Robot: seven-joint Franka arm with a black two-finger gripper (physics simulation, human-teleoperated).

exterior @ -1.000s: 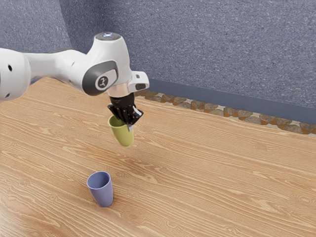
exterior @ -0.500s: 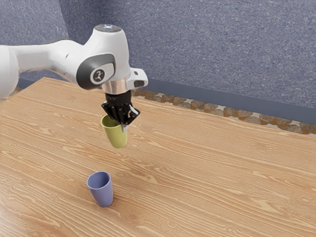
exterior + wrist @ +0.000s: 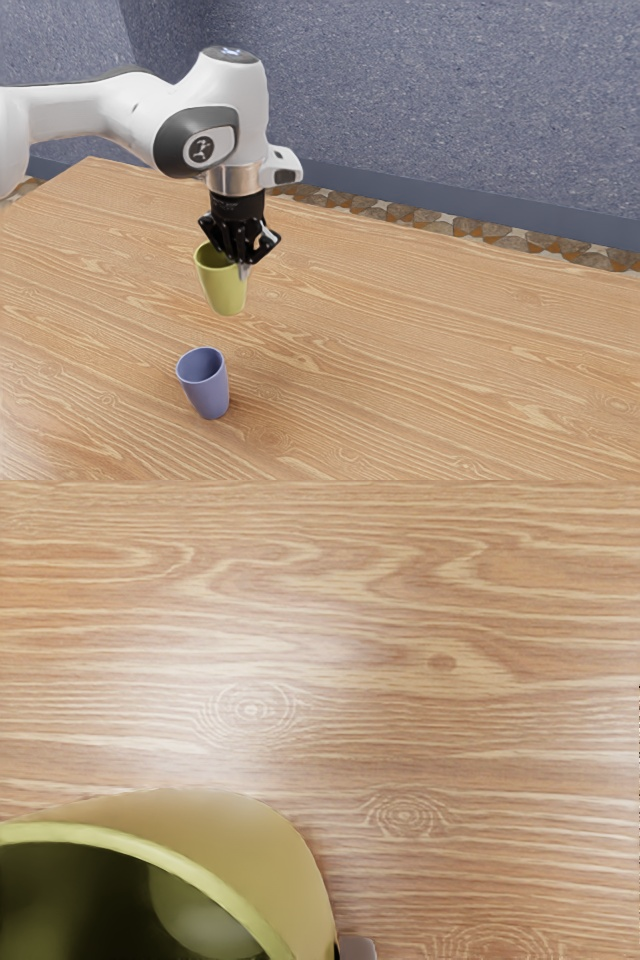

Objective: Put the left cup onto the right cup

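Carried toward the exterior view's left, the green cup (image 3: 222,285) now hangs nearly above the blue cup (image 3: 204,382), gripper (image 3: 240,252) clamped on its rim; lowering looks close, though alignment seems unfinished.

Wooden table (image 3: 450,330), light brown with pronounced grain lines and knot rings, carries one item resting directly on its surface: a blue-grey cup (image 3: 203,381), standing upright, mouth upward, toward the exterior view's lower left.
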